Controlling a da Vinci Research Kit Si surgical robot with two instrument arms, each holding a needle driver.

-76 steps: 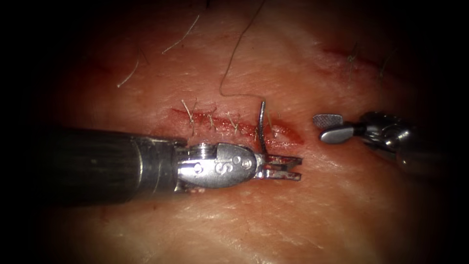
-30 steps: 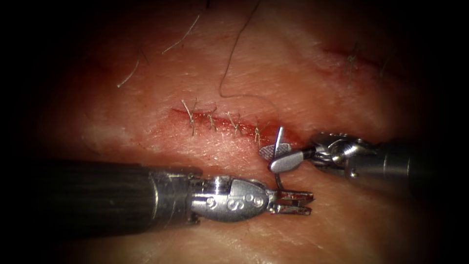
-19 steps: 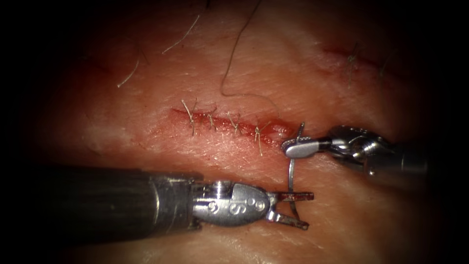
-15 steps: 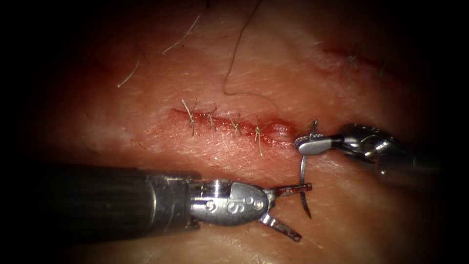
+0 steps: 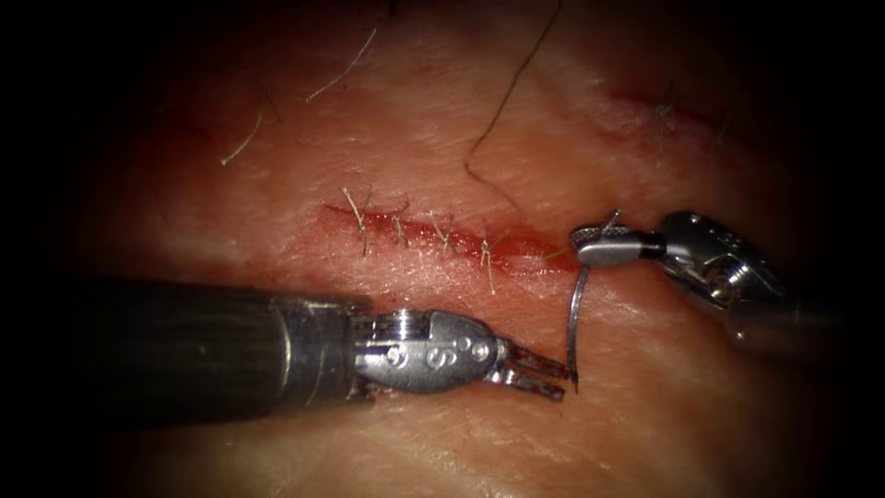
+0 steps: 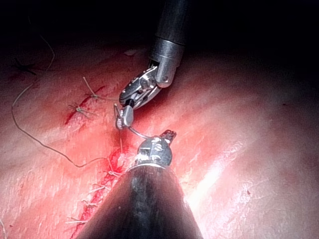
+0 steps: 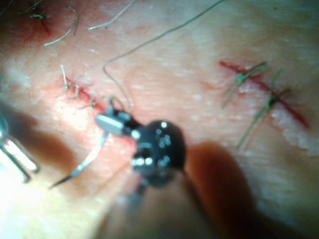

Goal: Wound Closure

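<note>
Needle (image 5: 573,325) held near its tail by right tool (image 5: 604,247)

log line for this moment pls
right end effector: holds needle near thread end, clear of tissue | left end effector: holds nothing

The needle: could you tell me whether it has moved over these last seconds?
Yes. The needle has passed from the left tool to the right tool, shifting rightward from mid-cut to the right end of the cut, free of the tissue.
</note>
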